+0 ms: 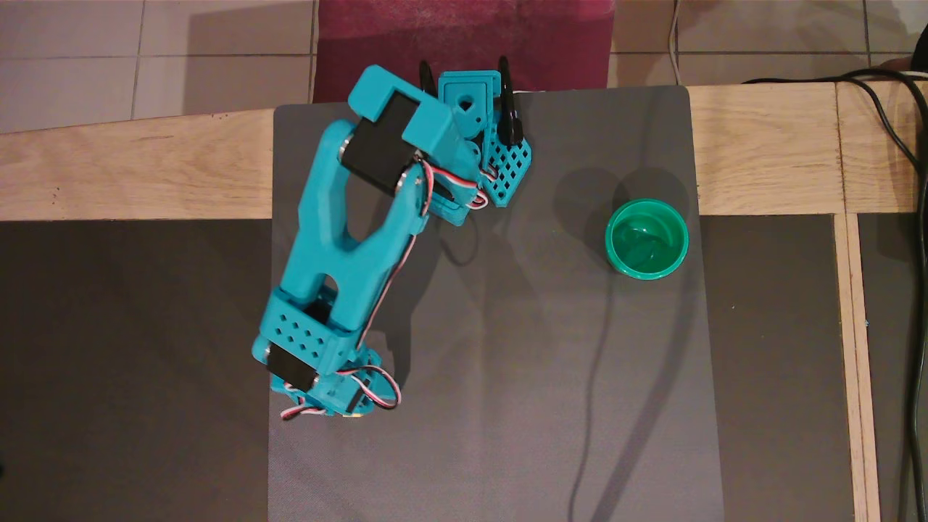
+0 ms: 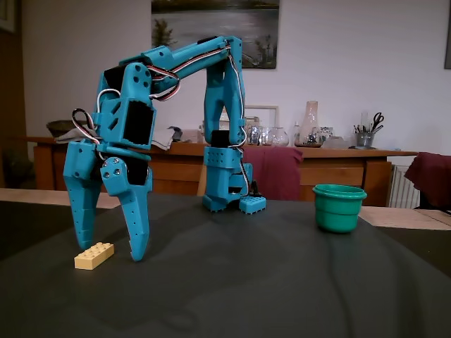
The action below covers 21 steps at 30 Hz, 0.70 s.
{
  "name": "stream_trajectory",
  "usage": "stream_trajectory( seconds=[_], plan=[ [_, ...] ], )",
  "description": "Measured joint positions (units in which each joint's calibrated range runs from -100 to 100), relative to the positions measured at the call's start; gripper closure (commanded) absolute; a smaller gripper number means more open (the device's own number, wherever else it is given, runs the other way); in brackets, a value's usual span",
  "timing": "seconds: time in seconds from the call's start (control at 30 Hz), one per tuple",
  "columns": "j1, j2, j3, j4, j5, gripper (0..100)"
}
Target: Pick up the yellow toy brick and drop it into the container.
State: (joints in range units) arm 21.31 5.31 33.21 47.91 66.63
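Note:
The yellow toy brick (image 2: 94,255) lies flat on the grey mat at the left of the fixed view. My teal gripper (image 2: 110,248) points straight down over it, open, with one fingertip on each side of the brick and both tips close to the mat. The brick sits slightly in front of the fingers, and I cannot tell if they touch it. In the overhead view the gripper (image 1: 330,391) covers the brick. The teal-green cup (image 2: 338,211) stands upright and empty far to the right; it also shows in the overhead view (image 1: 612,235).
The arm's base (image 1: 471,101) is clamped at the mat's far edge. The grey mat (image 1: 507,406) lies on a wooden-framed table. Black cables (image 1: 910,159) run along the right edge. A sideboard (image 2: 317,169) with jars stands behind the table.

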Motion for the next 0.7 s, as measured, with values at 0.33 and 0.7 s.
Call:
stream_trajectory(
  seconds=[0.33, 0.7],
  plan=[
    [1.1, 4.7, -0.6, -5.6, 0.3, 73],
    [1.4, 4.8, -0.7, -5.6, 0.3, 76]
  ],
)
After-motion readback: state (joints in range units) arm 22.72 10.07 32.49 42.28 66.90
